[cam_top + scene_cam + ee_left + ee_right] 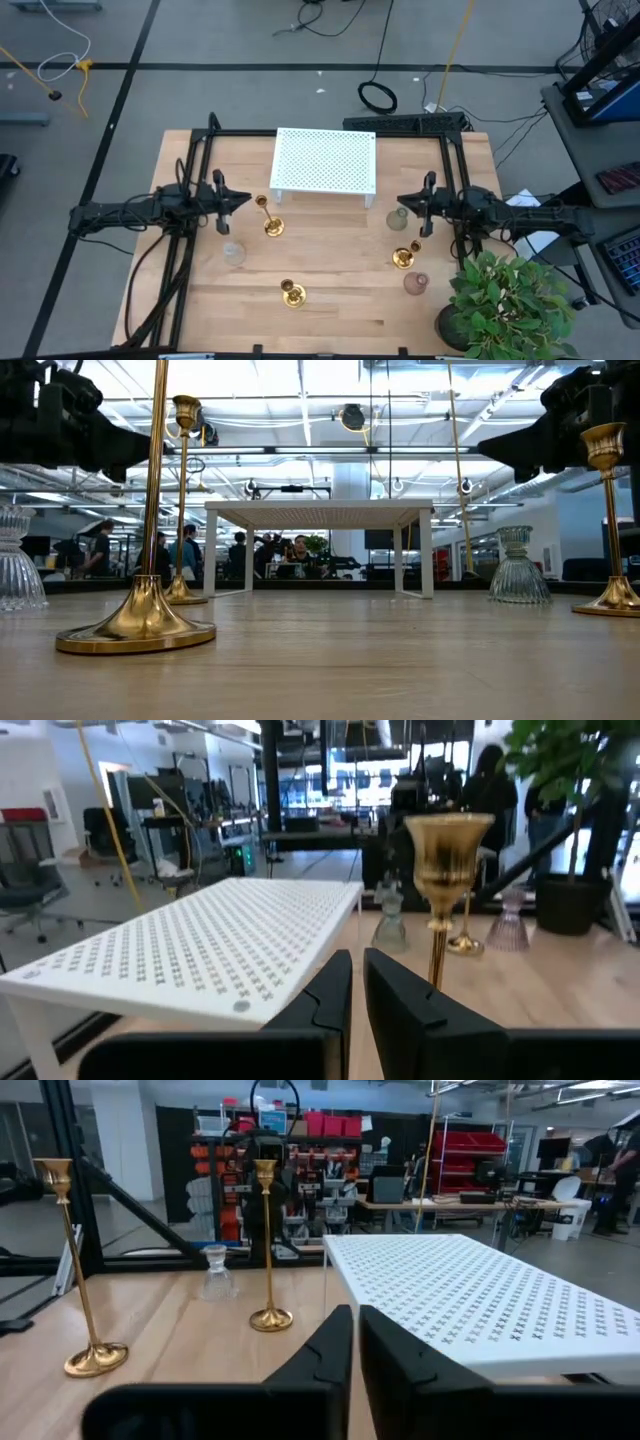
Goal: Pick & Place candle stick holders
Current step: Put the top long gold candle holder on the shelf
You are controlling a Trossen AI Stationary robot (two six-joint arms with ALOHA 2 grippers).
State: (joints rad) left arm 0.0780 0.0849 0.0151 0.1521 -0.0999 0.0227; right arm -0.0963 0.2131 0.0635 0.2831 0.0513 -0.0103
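- High view: three gold candle stick holders are standing on the wooden table (pixel 330 300), all upright. One candlestick (pixel 268 218) is standing just beside the left gripper (pixel 238 199), a second candlestick (pixel 403 255) is standing near the right gripper (pixel 406 204), and a third candlestick (pixel 291 292) is standing alone toward the front edge. The white perforated stand (pixel 325 162) is sitting between the two arms at the back. Clear glass holders (pixel 233 250) are sitting close to both grippers, and a potted plant (pixel 505 300) is crowding the right arm's side. Risk: an arm sweeping sideways could be clipping a glass piece or the leaves.
- Low view: the stems are looking tall and thin over small flared bases, the nearest candlestick (pixel 140 615) especially. Risk: a sideways nudge high on a stem is likely to be tipping one over.
- Left wrist view: the left gripper's fingers (pixel 330 995) are pressed almost together, holding nothing. The candlestick cup (pixel 447 850) is sitting just off to one side of them. Risk: advancing without spreading would be pushing the stem over rather than gripping it.
- Right wrist view: the right gripper's fingers (pixel 325 1345) are likewise nearly touching and empty, facing the stand's edge. Risk: moving forward could be striking the stand.
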